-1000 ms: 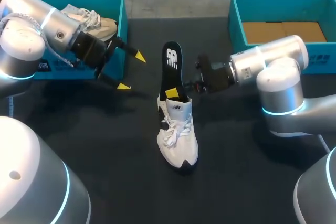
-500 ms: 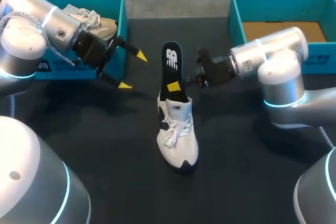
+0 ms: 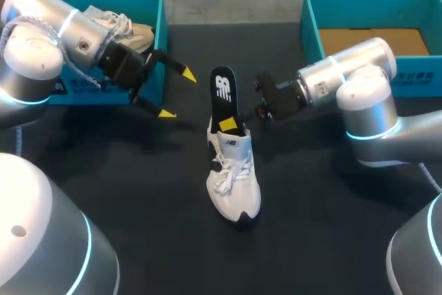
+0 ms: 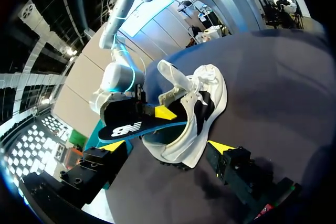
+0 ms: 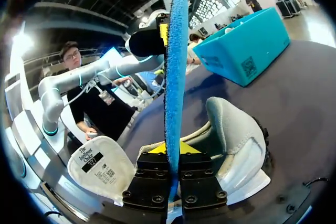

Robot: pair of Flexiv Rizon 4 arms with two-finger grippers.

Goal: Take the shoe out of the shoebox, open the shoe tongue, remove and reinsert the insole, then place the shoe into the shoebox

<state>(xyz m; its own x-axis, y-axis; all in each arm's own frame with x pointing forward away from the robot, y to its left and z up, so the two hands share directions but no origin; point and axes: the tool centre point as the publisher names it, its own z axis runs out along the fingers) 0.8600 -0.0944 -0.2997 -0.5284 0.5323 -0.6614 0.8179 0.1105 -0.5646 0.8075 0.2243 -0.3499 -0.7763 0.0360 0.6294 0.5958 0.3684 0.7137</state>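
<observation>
A white lace-up shoe [image 3: 235, 181] stands on the black table, toe toward me. A black insole [image 3: 222, 91] with a white logo sticks up out of its heel opening. My right gripper [image 3: 230, 124] is shut on the insole's lower part, just above the shoe's collar. In the right wrist view the insole [image 5: 172, 72] runs edge-on, blue side showing, out from between the fingers [image 5: 195, 174], over the shoe [image 5: 233, 140] and its folded-out tongue [image 5: 100, 169]. My left gripper [image 3: 176, 93] hangs open left of the insole, holding nothing; its wrist view faces the shoe [image 4: 202, 106] and insole [image 4: 134, 128].
A teal shoebox [image 3: 153, 5] at the back left holds a second shoe [image 3: 123, 27]. Another teal shoebox [image 3: 312, 29] with a cardboard floor stands at the back right. Black table surface [image 3: 138, 191] lies around the shoe.
My right gripper has closed on the insole, and the insole's far end has come slightly toward the shoe. My left gripper has drifted a little to the right, staying open.
</observation>
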